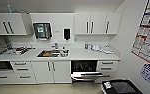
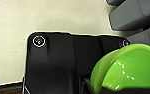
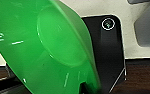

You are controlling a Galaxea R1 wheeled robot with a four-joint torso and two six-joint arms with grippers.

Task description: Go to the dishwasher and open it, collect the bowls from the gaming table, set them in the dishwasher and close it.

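Straight ahead, the dishwasher (image 1: 84,70) stands open, door down; each wrist seems to carry a green bowl (image 3: 41,50), lime bowl (image 2: 126,67), grips hidden.

text: none legible | wall posters (image 1: 148,37): print too blurred
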